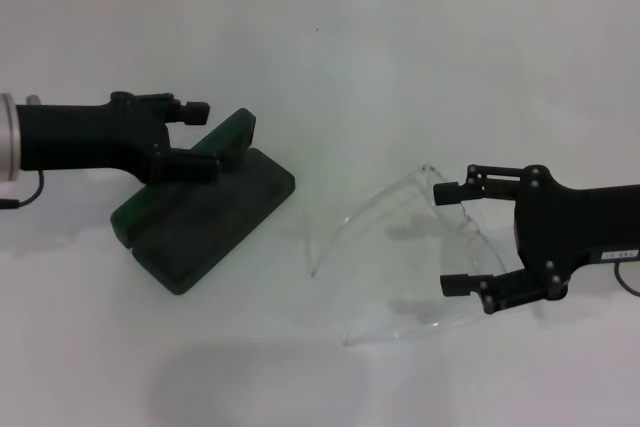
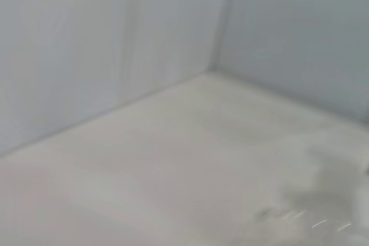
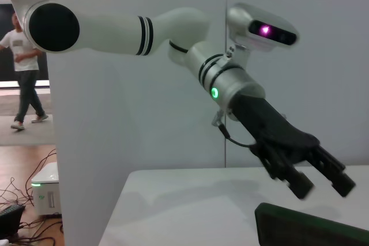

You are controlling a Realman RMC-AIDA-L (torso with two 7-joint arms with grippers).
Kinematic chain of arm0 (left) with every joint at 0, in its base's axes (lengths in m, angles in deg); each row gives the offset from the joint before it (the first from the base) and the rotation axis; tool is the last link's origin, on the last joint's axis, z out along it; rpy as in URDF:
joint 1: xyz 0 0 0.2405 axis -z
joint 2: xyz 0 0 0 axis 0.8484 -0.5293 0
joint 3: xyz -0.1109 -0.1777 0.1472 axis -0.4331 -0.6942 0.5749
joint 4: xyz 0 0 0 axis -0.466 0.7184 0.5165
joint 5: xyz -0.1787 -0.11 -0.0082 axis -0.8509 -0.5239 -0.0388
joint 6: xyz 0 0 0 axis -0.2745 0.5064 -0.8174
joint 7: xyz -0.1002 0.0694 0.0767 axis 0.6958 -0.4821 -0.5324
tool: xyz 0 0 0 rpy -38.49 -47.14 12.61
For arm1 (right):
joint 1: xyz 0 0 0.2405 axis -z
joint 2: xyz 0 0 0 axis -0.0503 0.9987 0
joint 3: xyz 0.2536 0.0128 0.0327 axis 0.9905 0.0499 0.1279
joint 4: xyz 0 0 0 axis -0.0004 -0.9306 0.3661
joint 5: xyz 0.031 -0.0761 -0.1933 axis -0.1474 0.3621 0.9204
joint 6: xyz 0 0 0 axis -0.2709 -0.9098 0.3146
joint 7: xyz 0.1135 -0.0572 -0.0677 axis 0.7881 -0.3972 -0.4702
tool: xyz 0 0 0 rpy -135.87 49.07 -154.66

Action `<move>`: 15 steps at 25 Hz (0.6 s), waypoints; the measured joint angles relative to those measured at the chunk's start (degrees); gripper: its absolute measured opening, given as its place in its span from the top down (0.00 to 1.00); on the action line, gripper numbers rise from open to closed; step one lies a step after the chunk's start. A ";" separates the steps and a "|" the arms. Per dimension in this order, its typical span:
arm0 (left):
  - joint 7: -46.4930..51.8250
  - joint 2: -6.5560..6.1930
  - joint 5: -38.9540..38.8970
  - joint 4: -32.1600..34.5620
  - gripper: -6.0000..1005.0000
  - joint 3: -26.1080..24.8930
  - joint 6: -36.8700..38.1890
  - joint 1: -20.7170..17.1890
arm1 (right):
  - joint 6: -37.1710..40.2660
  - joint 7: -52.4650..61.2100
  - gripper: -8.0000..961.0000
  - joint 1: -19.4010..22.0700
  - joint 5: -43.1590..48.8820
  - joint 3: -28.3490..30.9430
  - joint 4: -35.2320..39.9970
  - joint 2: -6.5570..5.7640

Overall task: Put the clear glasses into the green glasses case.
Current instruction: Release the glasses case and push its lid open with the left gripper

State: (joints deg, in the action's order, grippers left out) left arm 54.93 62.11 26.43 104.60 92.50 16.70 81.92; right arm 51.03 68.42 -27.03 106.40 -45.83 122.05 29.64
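Closest to us in the head view, the clear glasses (image 1: 400, 252) lie on the white counter (image 1: 400, 67), arms unfolded and pointing toward our left side, the lens front turned toward our right gripper (image 1: 452, 237). That gripper hovers at the lens end with its fingers (image 1: 455, 190) spread wide; one finger sits at the far corner of the frame and the other near the closer arm, so the front of the glasses lies in the gap between them. We cannot tell whether either finger touches the plastic. Off to our left, well apart from the glasses, the green glasses case (image 1: 205, 217) rests open on the counter, its lid (image 1: 230, 137) raised at the far side and the dark tray facing up. Our left gripper (image 1: 200, 137) hangs over the case's far end by the lid, fingers apart and holding nothing. From the right wrist view we see that left gripper (image 3: 323, 182) above a corner of the case (image 3: 305, 231), fingers parted. Only counter, walls and a faint edge of the clear glasses show in the left wrist view.
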 joint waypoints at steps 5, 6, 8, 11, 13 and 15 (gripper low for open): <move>5.96 0.59 8.31 0.51 0.14 -0.02 -4.20 1.52 | -0.09 0.00 0.08 0.01 0.00 0.21 0.01 -0.06; 6.86 0.73 10.03 0.53 0.14 -0.04 -4.84 1.86 | -0.11 0.00 0.08 -0.02 0.00 0.21 0.01 -0.06; 7.98 1.02 12.65 0.55 0.14 -0.04 -5.62 2.28 | -0.14 0.00 0.08 -0.20 0.00 0.13 0.00 -0.12; 8.38 1.52 15.12 0.58 0.14 -0.01 -6.10 2.45 | -0.18 0.00 0.08 -0.43 0.00 -0.02 0.06 -0.15; 8.42 1.71 15.58 0.61 0.14 -0.01 -6.38 2.45 | -0.17 0.00 0.08 -0.46 0.00 0.00 0.11 -0.15; 8.47 1.82 16.22 0.67 0.14 0.01 -6.92 2.46 | -0.17 0.00 0.08 -0.47 0.00 0.03 0.29 -0.15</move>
State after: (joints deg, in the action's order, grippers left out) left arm 63.40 63.93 42.65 105.26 92.51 9.78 84.38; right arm 50.86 68.42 -27.50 106.40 -45.80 122.34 29.49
